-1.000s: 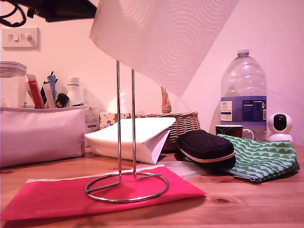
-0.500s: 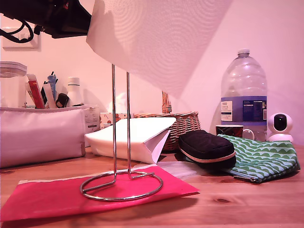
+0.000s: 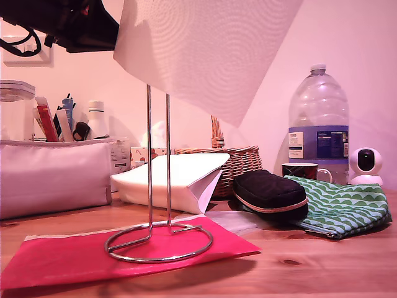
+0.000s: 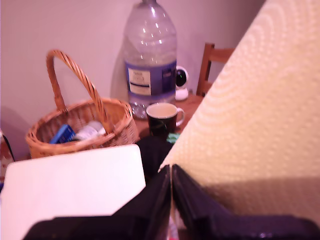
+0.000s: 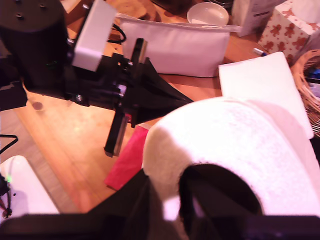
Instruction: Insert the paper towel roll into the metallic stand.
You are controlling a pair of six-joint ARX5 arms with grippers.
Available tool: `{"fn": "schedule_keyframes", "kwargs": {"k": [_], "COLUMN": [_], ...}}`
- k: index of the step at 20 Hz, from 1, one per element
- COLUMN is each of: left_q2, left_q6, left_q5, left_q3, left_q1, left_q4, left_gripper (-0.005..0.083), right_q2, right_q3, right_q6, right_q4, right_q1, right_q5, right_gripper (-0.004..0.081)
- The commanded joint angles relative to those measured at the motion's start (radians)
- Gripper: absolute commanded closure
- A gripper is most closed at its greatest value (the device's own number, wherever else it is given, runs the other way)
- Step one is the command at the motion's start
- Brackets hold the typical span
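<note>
The paper towel roll (image 3: pixel 205 49), a fat white embossed cylinder, hangs tilted at the top of the exterior view over the metallic stand (image 3: pixel 158 186). The stand's two chrome rods rise from a ring base (image 3: pixel 159 243) and vanish behind the roll's lower edge; I cannot tell if they enter the core. My second gripper (image 5: pixel 165 210) is shut on the roll (image 5: pixel 235 145), with one finger in the core hole and one outside. My first gripper (image 4: pixel 171 172) is shut, its tips resting against the side of the roll (image 4: pixel 260 115). Its arm (image 3: pixel 74 25) reaches in from the exterior view's upper left.
The stand sits on a red mat (image 3: pixel 74 257) on the wooden table. Behind it lie a white paper bag (image 3: pixel 180 177), a wicker basket (image 3: pixel 239 161) and a white pencil case (image 3: pixel 53 174). At the exterior view's right are a black pouch (image 3: pixel 270 192), a green patterned pouch (image 3: pixel 341 205), a mug (image 3: pixel 301 171), a water bottle (image 3: pixel 317 124) and a small camera (image 3: pixel 366 164).
Over the second, the stand slid a little toward the exterior view's left and the dark arm dropped further into view. The roll shifted slightly left with it. Little moved in the last half second.
</note>
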Motion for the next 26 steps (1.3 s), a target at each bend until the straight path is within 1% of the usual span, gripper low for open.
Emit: {"fn": "schedule_keyframes", "kwargs": {"k": [1, 3, 5, 13, 16, 22, 24, 26], "left_q2": [0.02, 0.02, 0.02, 0.02, 0.02, 0.015, -0.011, -0.059], "left_q6": [0.007, 0.008, 0.008, 0.008, 0.009, 0.024, 0.029, 0.031], "left_q5": [0.011, 0.011, 0.011, 0.019, 0.02, 0.019, 0.018, 0.003], "left_q3": [-0.037, -0.037, -0.037, -0.037, -0.037, -0.037, -0.034, -0.026], "left_q1": [-0.015, -0.015, -0.015, -0.015, -0.015, -0.01, -0.002, 0.012], "left_q4": [-0.033, -0.034, -0.033, -0.042, -0.042, -0.039, -0.025, -0.024], "left_gripper": [0.0794, 0.0794, 0.0794, 0.0794, 0.0794, 0.0794, 0.0794, 0.0794], "right_q2": [0.09, 0.09, 0.09, 0.09, 0.09, 0.09, 0.09, 0.087], "right_q3": [-0.07, -0.07, -0.07, -0.07, -0.07, -0.07, -0.07, -0.07], "right_q6": [0.0, 0.0, 0.0, 0.0, 0.0, 0.0, -0.001, -0.002], "right_q4": [-0.045, -0.045, -0.045, -0.044, -0.044, -0.043, -0.043, -0.043], "right_q1": [0.017, 0.017, 0.017, 0.017, 0.017, 0.017, 0.017, 0.017], "right_q5": [-0.032, -0.054, -0.069, -0.076, -0.076, -0.076, -0.076, -0.074], "right_gripper": [0.058, 0.0553, 0.0553, 0.0552, 0.0522, 0.0525, 0.0527, 0.0567]}}
